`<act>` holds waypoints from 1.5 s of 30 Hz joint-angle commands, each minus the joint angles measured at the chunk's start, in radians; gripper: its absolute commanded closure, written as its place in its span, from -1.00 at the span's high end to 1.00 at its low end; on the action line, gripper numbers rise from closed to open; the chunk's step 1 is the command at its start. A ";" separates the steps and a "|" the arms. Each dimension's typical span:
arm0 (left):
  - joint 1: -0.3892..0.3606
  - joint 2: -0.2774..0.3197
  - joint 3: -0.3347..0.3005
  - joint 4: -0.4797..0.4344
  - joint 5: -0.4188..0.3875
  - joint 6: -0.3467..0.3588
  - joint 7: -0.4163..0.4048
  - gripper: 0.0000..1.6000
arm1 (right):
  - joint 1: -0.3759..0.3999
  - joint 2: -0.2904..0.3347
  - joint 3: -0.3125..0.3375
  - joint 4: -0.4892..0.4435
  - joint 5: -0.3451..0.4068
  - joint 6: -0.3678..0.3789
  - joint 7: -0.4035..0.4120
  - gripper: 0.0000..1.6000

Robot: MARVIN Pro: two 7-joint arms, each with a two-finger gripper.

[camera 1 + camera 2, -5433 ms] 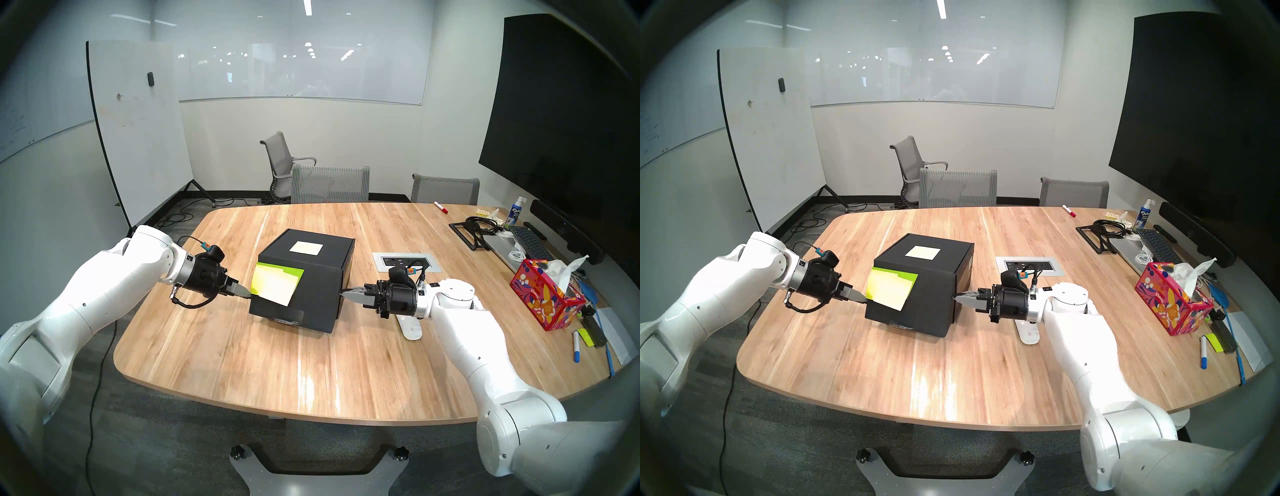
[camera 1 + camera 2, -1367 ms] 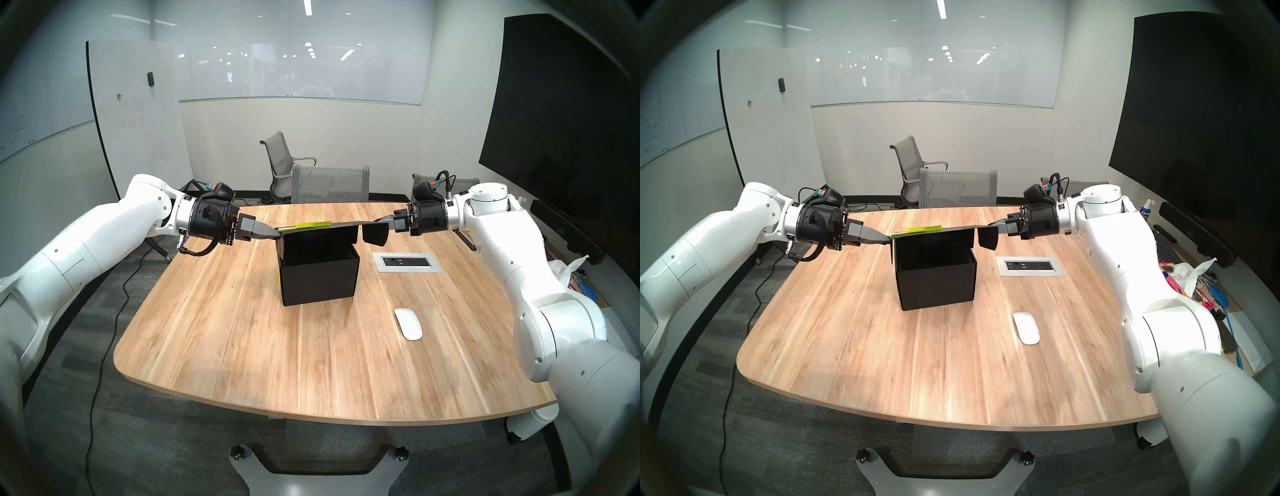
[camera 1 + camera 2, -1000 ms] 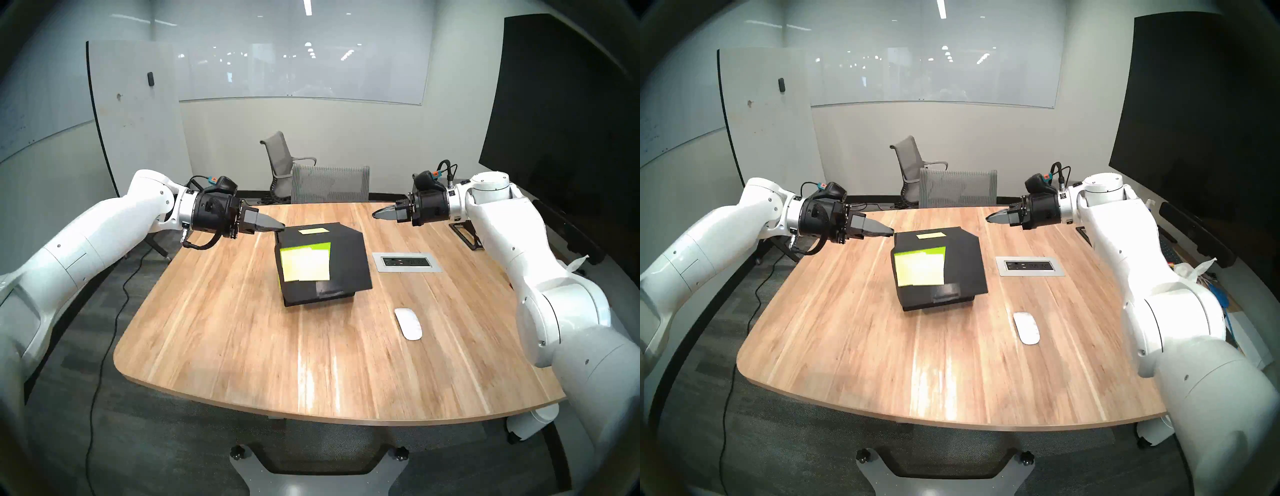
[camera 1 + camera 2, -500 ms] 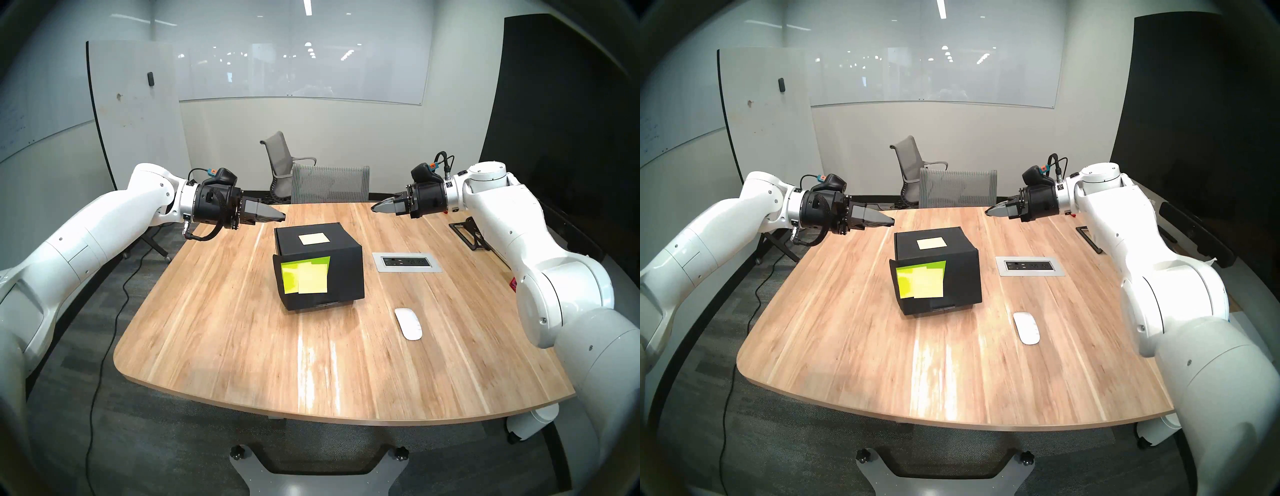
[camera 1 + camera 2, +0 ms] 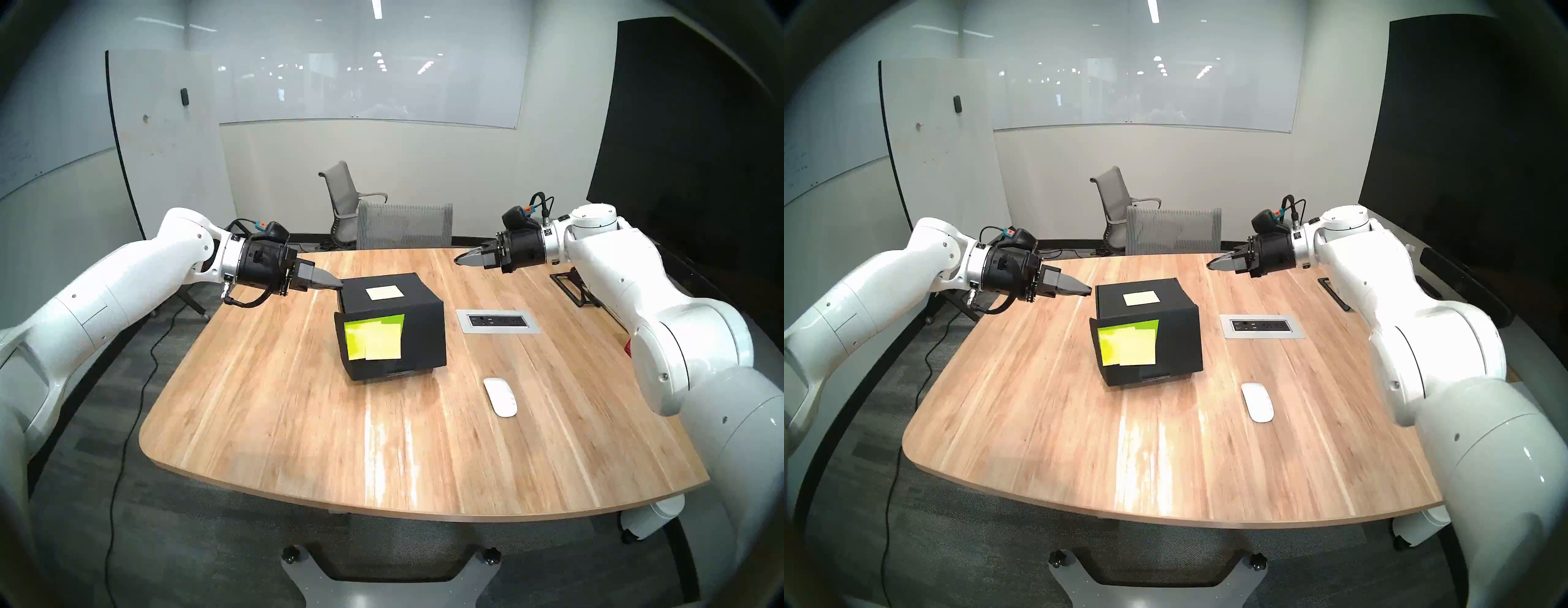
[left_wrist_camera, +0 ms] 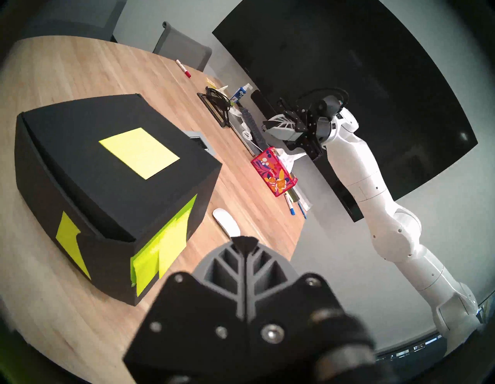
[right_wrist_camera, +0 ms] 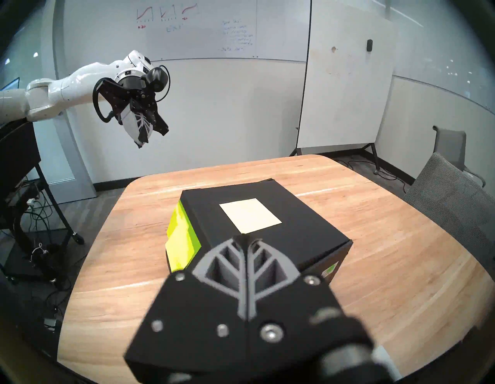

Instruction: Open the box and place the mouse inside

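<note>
The white mouse [image 5: 500, 397] lies nearest on the wooden table [image 5: 297, 424], off to the right with bare wood around it. Farther in, mid-table, sits the black box [image 5: 392, 325], lid down, yellow-green sticky notes [image 5: 373, 342] on its front flap and a pale label [image 5: 385, 292] on top. Just beyond the mouse a power outlet panel [image 5: 498, 321] is set into the wood. The left gripper [image 5: 337, 282], fingers pressed together and empty, hangs by the box's upper left corner. The right gripper [image 5: 458, 260], likewise together and empty, hangs well clear above the far right. A grey chair [image 5: 403, 225] stands behind.
</note>
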 commanded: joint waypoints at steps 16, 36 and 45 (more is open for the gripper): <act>-0.088 0.003 0.118 0.113 0.094 -0.002 -0.076 -1.00 | -0.138 0.019 -0.085 -0.184 0.236 0.007 -0.001 -1.00; -0.088 -0.017 0.153 0.204 0.146 -0.002 -0.103 -1.00 | -0.369 0.069 -0.090 -0.487 0.330 0.156 -0.001 -1.00; -0.091 -0.027 0.155 0.243 0.149 -0.002 -0.107 -1.00 | -0.439 0.104 -0.070 -0.608 0.346 0.209 -0.001 -1.00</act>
